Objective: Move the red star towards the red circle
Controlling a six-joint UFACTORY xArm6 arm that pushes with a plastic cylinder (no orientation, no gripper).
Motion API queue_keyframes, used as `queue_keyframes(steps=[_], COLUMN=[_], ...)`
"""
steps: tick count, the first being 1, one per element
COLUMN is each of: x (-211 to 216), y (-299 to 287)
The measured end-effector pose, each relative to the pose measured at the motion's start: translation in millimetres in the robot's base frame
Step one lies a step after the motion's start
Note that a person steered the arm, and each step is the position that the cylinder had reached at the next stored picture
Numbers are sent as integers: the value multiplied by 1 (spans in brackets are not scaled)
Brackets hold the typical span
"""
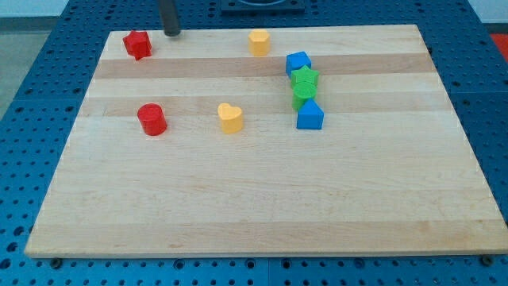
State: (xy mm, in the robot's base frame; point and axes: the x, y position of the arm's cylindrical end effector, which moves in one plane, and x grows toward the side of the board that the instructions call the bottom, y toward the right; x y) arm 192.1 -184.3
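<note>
Blue perforated bench (32, 143) surrounds a pale wooden board (262, 199), which fills most of the view. I find the near half of the board bare wood.

Working away from the view's bottom, the first items sit mid-board. The red circle (152, 119) stands at the view's left. At its 3 o'clock, well apart, is a yellow heart (230, 117). Further toward 3 o'clock a column of four touching blocks runs up the view: a blue block (309, 115) nearest, a green block (302, 94) partly hidden, a green star (304, 79), then a blue block (298, 62) at the far end.

Near the far edge, a second yellow block (259, 41) stands alone. The red star (137, 44) rests at the far left corner, at 12 o'clock from the red circle and well apart from it.

My tip (171, 34) meets the board's far edge, just beside the red star at its 2 o'clock, not visibly touching. I operate a plain rod; no jaws exist to spread or close.
</note>
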Motion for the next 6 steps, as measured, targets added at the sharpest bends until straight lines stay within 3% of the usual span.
queue_keyframes(steps=[2,6], x=[-1,34], y=[-55,-55])
